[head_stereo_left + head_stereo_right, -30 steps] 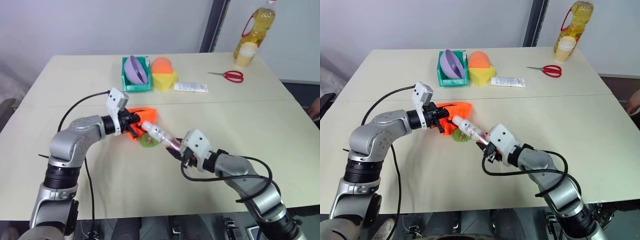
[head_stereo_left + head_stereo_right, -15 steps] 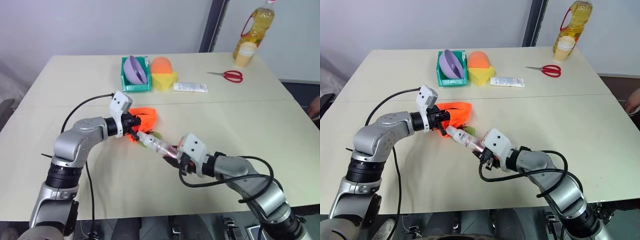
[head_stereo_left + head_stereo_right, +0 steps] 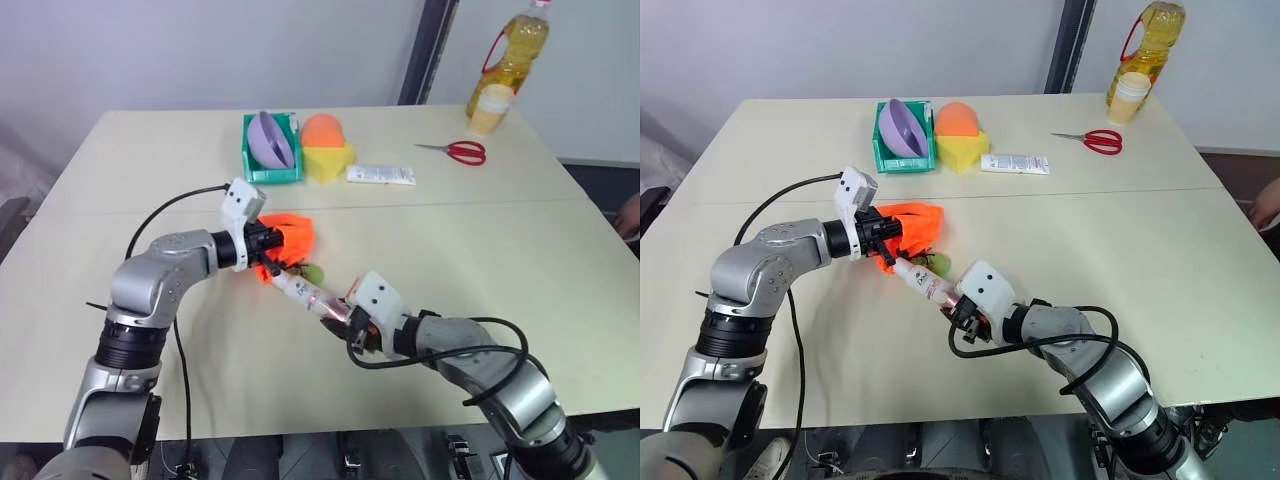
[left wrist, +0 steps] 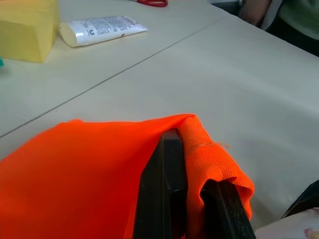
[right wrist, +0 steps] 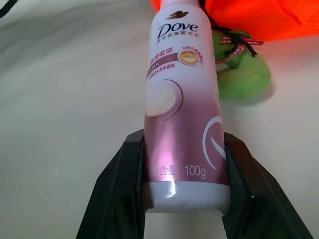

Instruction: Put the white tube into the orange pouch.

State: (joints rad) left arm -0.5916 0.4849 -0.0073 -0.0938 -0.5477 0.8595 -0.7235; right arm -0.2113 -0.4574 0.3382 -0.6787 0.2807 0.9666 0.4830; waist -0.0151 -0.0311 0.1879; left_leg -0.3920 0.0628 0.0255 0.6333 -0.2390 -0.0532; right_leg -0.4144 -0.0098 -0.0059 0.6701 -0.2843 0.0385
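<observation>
Left end effector (image 4: 187, 199) pinches the rim of the orange pouch (image 3: 288, 236) between closed fingers, lifting it just above the bench (image 3: 520, 250). Right end effector (image 5: 184, 164) clamps the base of the white tube (image 5: 182, 114), whose far end meets the pouch beside the green tag (image 5: 244, 79).

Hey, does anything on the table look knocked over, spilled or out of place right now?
Nothing stands out. The oil bottle and cup stand upright, nothing is spilled. The orange pouch looks bunched because the left end effector pinches it; the right end effector holds the white tube.
</observation>
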